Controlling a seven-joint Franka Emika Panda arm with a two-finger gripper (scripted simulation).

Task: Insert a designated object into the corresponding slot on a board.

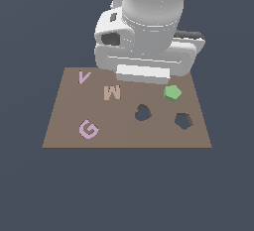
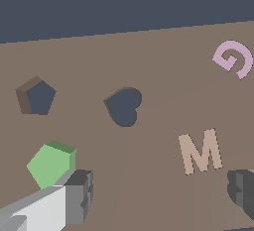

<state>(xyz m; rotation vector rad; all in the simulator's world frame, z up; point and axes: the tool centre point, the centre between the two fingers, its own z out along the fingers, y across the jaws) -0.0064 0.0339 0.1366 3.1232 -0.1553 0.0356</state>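
The green block [image 1: 172, 93] sits flat on the brown board [image 1: 64, 126], near the far edge on the exterior view's right. It has five sides and it is bright green. In the wrist view the green block [image 2: 51, 164] lies just beside one gray finger [image 2: 79, 195] of the claw, and that finger looks very close to the block's edge, but it is hard to tell if they touch. The other finger [image 2: 242, 193] is far off on the other side of the tan letter M [image 2: 200, 150]. So the claw [image 2: 158, 195] is wide open and it holds nothing. The block is not between the two fingers; it lies outside the gap. The big white arm [image 1: 149, 22] comes down from above the far side of the board, and in the exterior view its wide white hand hides the fingers. The hand hangs low over the back of the board, with the block just below its right end in that view. The slot [image 1: 183, 121] is a dark hole with five sides, on the near side of the block and a little more to the exterior view's right. The block and the slot are near each other but apart. A dark heart-shaped hole [image 1: 143, 112] lies between the slot and the M [image 1: 112, 92]. A pink G [image 1: 88, 129] lies near the front of the board and a pink V [image 1: 84, 77] lies near the back, both on the exterior view's left.
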